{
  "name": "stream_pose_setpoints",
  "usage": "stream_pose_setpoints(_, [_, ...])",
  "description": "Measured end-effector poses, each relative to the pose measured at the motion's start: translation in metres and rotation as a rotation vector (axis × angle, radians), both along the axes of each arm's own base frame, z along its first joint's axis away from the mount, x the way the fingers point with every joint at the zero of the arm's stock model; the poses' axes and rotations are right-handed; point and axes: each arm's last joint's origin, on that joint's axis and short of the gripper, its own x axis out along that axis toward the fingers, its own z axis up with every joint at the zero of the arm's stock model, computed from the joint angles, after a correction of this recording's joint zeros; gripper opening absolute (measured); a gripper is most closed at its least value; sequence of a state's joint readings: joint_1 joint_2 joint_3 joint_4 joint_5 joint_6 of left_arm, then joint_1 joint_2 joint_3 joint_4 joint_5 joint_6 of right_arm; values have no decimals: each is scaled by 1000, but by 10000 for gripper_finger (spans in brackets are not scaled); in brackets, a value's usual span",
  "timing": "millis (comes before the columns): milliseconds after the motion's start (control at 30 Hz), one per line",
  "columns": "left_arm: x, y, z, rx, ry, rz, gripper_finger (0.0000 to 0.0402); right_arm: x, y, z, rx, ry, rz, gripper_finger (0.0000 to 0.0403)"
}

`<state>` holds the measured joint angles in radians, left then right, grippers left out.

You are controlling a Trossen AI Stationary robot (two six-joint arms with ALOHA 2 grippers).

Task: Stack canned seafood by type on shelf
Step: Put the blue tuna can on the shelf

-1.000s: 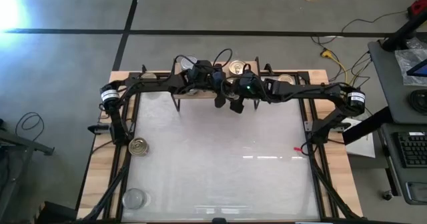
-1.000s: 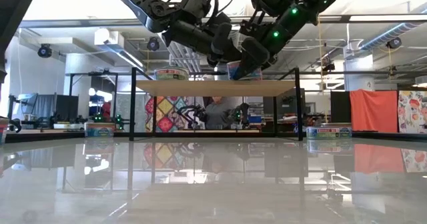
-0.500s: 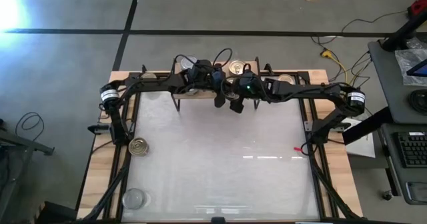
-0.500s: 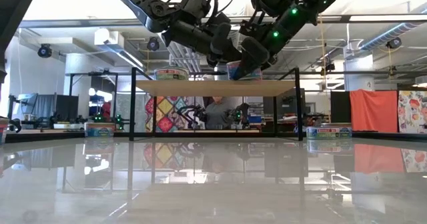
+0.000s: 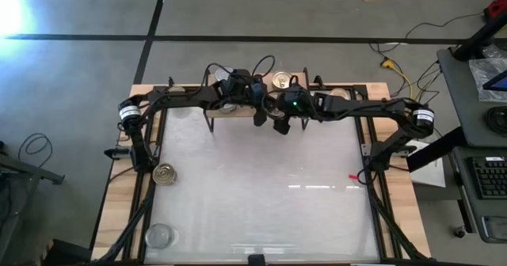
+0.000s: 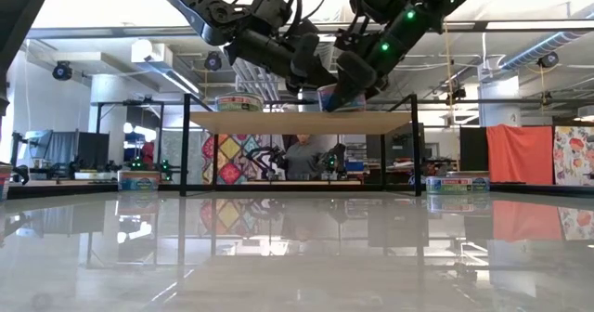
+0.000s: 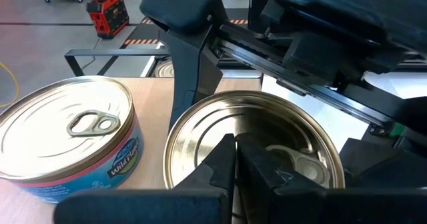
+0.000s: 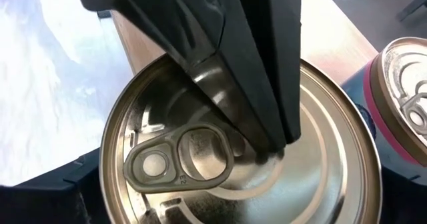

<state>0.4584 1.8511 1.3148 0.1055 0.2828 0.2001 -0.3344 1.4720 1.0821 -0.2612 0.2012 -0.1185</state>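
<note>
- A white counter [image 5: 261, 195] with pale wood edges stands on a grey floor [image 5: 79, 100].
- A small red object [image 5: 354, 178] lies on the counter near its right edge.
- A yellow cable [image 5: 396, 68] runs over the floor beyond the counter's far right corner.
- A keyboard [image 5: 491, 177] sits on a desk at the far right.
- Across the room hangs an orange cloth [image 6: 520, 156], with a person [image 6: 299, 156] seated behind the counter.

Two black jointed arms, white-banded bases, looping cables, green lights.
</note>
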Motion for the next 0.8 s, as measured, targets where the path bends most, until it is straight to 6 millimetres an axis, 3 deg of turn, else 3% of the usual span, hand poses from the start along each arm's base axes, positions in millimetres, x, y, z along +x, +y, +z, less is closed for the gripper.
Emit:
stream_pose_setpoints(500, [-1, 2, 0, 9, 6, 22, 1, 1, -2, 0, 58, -82, -77, 400])
stream_pose_setpoints(800, [-3, 5, -2, 3, 23, 38, 1, -2, -1, -24, 34, -246, -99, 400])
